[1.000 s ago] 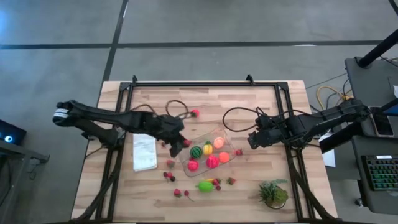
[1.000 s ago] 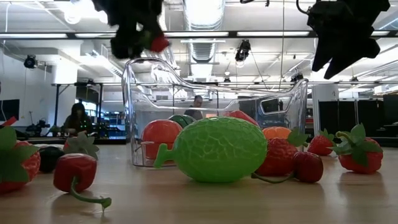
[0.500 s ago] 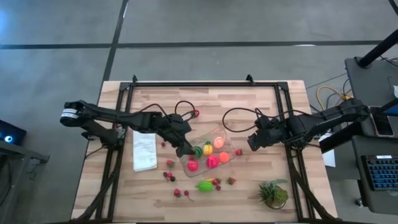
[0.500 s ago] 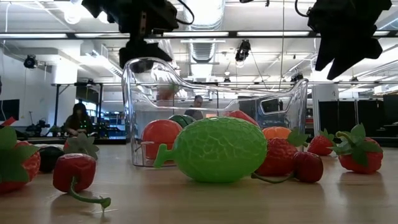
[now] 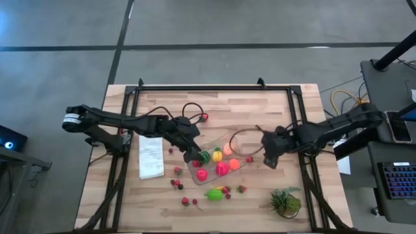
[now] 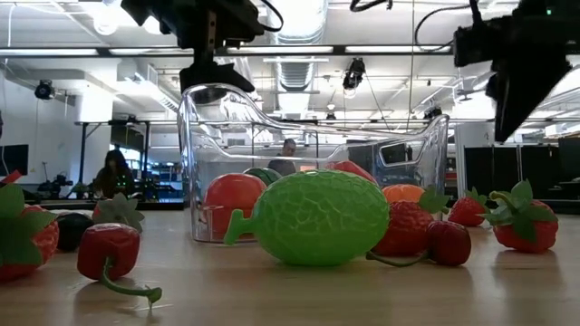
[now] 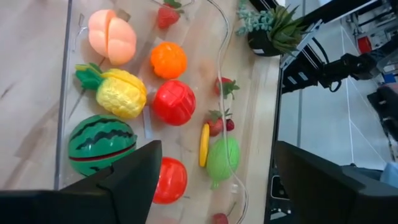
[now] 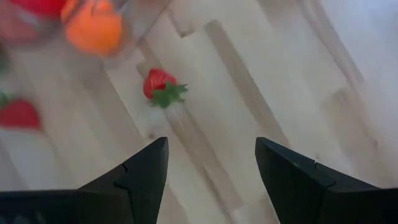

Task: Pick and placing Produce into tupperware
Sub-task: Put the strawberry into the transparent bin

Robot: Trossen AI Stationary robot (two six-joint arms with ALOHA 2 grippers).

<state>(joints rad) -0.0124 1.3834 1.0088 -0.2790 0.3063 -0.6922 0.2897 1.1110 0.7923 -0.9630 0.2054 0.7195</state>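
Saw wooden worktop (image 5: 260, 110) carrying clear tupperware (image 5: 227, 141) mid-board, white cloth (image 5: 151, 159) beside it, lime melon (image 5: 214, 194), loose strawberries (image 5: 249, 158), leafy tuft (image 5: 286, 201).

A lime melon (image 6: 310, 217) sits dead centre, in front of the clear tub (image 6: 308, 163). Strawberries (image 6: 521, 220) lie at three o'clock, a red cherry (image 6: 111, 251) at eight. The left gripper (image 6: 215, 77) hangs over the tub's rim at eleven; the right gripper (image 6: 526, 77) hangs at two.
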